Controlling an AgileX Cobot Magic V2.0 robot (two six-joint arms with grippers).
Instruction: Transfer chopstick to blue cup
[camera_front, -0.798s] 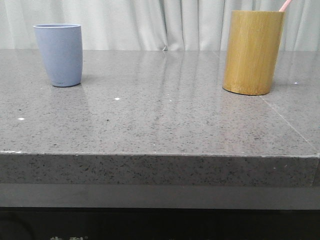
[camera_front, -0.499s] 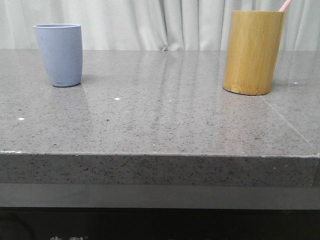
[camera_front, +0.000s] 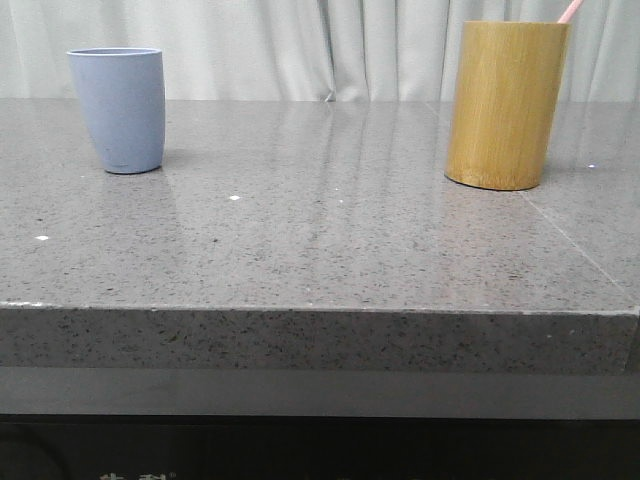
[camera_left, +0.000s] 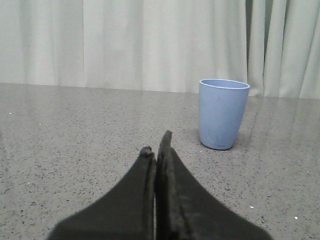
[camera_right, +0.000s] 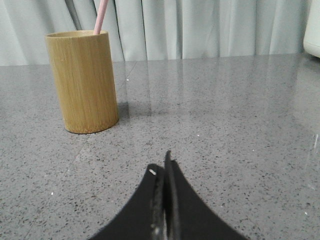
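The chopstick (camera_front: 570, 11) stands in the bamboo holder (camera_front: 505, 105), its tip leaning up and rightward, well apart from the blue cup (camera_front: 118, 108). Both the left gripper (camera_left: 156, 150) and right gripper (camera_right: 163, 167) are pressed closed, empty. Nothing has moved since earlier.

Grey-blue blue cup (camera_front: 117, 108); pale pink chopstick (camera_front: 570, 11); speckled grey table (camera_front: 320, 240).

chopstick (camera_front: 571, 10): only pink tip visible, rest hidden inside bamboo holder (camera_front: 506, 105), top cut by frame edge | white object (camera_right: 312, 27): cut by edge, unidentifiable | cup interiors: hidden
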